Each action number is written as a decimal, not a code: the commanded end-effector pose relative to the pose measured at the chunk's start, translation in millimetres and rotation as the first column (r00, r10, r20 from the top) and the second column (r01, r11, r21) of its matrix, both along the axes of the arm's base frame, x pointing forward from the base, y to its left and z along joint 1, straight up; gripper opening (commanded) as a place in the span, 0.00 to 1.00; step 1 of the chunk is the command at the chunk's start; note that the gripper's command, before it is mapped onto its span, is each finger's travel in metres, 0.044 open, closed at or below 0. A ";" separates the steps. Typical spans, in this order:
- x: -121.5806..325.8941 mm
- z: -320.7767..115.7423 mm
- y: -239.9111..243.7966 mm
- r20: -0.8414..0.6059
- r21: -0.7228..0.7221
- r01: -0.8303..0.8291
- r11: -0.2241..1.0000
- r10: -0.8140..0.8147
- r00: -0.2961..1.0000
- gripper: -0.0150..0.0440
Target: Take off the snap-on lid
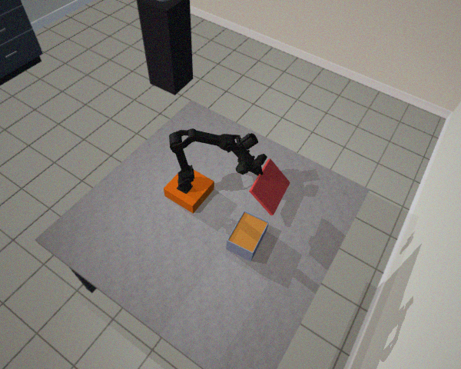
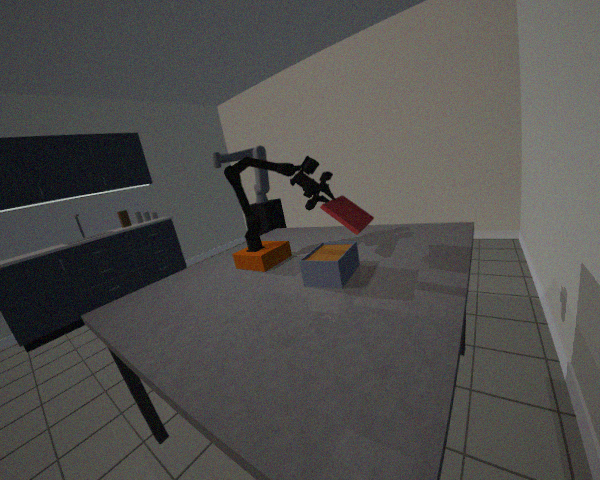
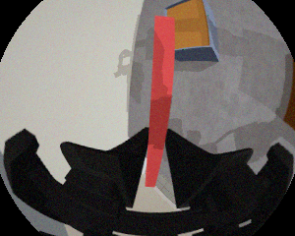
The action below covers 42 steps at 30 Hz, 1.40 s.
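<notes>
The red lid (image 1: 271, 186) (image 2: 347, 213) (image 3: 161, 74) is off the box and held in the air, tilted steeply with its far side down. My gripper (image 1: 261, 168) (image 2: 332, 199) (image 3: 157, 132) is shut on one edge of the lid. The storage box (image 1: 240, 249) (image 2: 323, 273) (image 3: 197, 53) is blue-grey with an orange inside and stands upright and open on the table (image 1: 151, 254) (image 2: 290, 351). The lid hangs above and behind the box in the exterior view, apart from it. The lid's underside is mostly hidden.
The arm's orange base block (image 1: 189, 191) (image 2: 262, 258) stands on the table to the left of the box. The table's right edge lies beyond the lid and box, with a wall past it. Shadows of the arm and lid fall right of the box.
</notes>
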<state>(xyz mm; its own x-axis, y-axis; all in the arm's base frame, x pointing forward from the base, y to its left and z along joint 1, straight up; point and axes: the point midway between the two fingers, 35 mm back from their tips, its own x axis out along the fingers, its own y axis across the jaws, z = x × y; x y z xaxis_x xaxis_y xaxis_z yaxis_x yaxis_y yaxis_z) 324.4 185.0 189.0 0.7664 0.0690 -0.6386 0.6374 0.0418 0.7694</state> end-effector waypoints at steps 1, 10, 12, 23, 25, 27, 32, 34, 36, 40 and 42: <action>1.1 6.4 7.5 0.016 0.009 0.008 1.000 -0.008 1.000 0.25; -2.3 6.8 25.2 0.015 0.011 0.008 1.000 -0.008 1.000 0.25; -3.0 6.9 29.1 0.015 0.011 0.008 1.000 -0.008 1.000 0.25; -7.1 7.4 50.6 0.015 0.013 0.008 1.000 -0.008 1.000 0.25; -7.8 7.5 54.6 0.015 0.014 0.008 1.000 -0.008 1.000 0.25; -8.6 7.6 58.5 0.014 0.014 0.008 1.000 -0.008 1.000 0.25; -10.5 7.9 68.3 0.014 0.015 0.008 1.000 -0.008 1.000 0.25; -11.2 8.0 72.2 0.014 0.016 0.008 1.000 -0.008 1.000 0.25; -11.9 8.1 76.1 0.014 0.016 0.008 1.000 -0.008 1.000 0.25; -13.4 8.4 83.9 0.014 0.017 0.007 1.000 -0.008 1.000 0.25; -14.2 8.5 87.9 0.014 0.017 0.007 1.000 -0.008 1.000 0.25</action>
